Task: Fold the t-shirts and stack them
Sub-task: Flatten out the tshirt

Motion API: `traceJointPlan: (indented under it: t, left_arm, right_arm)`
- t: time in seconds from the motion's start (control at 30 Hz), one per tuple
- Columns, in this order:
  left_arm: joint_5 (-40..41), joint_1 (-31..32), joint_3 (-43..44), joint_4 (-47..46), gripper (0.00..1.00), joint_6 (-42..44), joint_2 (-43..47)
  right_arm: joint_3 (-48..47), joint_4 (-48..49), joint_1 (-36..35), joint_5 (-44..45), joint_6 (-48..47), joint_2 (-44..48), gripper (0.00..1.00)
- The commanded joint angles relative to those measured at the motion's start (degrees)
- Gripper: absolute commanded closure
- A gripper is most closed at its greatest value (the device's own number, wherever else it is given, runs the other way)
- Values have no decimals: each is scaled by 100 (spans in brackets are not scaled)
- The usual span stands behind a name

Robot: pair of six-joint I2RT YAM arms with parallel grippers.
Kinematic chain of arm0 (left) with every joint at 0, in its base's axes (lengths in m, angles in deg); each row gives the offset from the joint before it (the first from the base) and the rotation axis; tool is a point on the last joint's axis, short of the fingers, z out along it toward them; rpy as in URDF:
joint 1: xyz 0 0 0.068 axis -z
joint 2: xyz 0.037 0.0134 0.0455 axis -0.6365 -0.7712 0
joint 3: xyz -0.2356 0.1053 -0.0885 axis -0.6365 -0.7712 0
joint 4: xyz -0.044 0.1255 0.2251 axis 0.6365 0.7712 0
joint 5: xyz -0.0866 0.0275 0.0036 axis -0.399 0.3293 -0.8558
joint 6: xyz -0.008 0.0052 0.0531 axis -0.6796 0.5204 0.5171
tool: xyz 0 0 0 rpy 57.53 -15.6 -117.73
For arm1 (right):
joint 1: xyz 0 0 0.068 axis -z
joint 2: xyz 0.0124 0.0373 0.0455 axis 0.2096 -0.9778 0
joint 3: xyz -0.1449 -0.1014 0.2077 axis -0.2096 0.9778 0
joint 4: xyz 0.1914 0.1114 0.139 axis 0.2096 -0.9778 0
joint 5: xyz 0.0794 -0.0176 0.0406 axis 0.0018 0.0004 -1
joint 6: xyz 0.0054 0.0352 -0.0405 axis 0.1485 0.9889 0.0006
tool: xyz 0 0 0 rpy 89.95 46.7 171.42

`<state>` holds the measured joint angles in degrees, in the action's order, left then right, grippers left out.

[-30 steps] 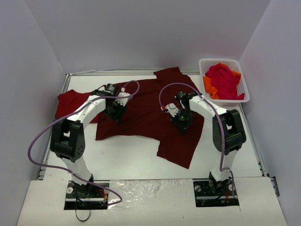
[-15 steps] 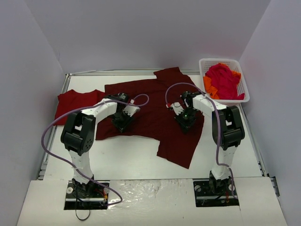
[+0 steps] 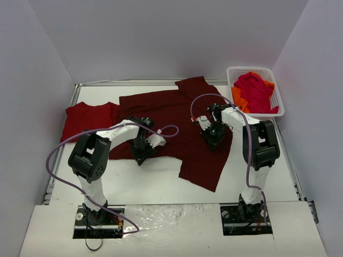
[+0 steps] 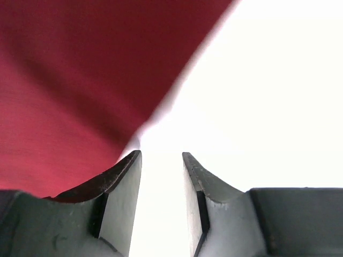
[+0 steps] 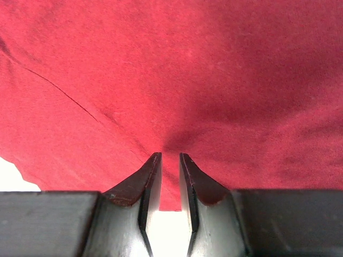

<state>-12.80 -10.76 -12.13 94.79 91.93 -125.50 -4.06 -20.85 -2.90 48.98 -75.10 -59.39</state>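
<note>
While the maroon t-shirt (image 3: 171,115) lies spread over the middle of the table (image 3: 155,184) much as it did a second ago, my left gripper (image 3: 143,153) has travelled from the cloth's middle toward me and now sits at the near hem. On the left wrist view the jaws stand part open with bare table showing between them and the hem running up just beside the left finger, so nothing is caught there yet. The right gripper (image 3: 213,136) has barely shifted. It is low on the shirt's right side, and its jaws are drawn to a narrow slit with the fabric lying flat below the tips, which I read as no pinch on the cloth. The shirt itself has not moved with either arm, so I judge the fold has not started. What I have gained is position only: neither side gripped, the left one lined up at the hem and needing to close on it before I lift. The brighter red t-shirt (image 3: 86,115) lies flat at the far left, its edge tucked under the maroon one, and the crimson and orange shirts (image 3: 254,91) wait heaped in the white basket (image 3: 252,68) at the far right — plenty left to do
</note>
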Motion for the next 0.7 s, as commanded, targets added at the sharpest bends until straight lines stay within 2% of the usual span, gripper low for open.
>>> traceJointPlan:
  t: [0.0,0.17,0.27,0.37,0.43,0.53,0.57,0.67]
  left_arm:
    - [-106,172,-198,743,66,566,474]
    - [-123,129,-173,700,68,514,931]
    - [-228,-81,126,480,68,285,1457]
    - [-159,-398,381,-64,69,-66,1599]
    - [-184,-741,478,-442,69,-312,1547]
    - [-237,-1039,601,-854,74,-602,1275]
    - [-159,-1067,645,-908,79,-638,1179]
    - [-27,-1076,820,-813,87,-682,469]
  right_arm:
    - [23,-212,85,-1,-73,248,84]
    - [-83,-220,156,-45,-55,327,84]
    - [-205,-194,261,-18,-55,397,92]
    - [-434,-150,445,51,-3,388,100]
    - [-724,-159,551,96,41,336,100]
    - [-1101,-168,744,113,85,178,100]
    - [-1172,-176,814,131,111,64,100]
    - [-1304,-194,885,262,112,-104,100]
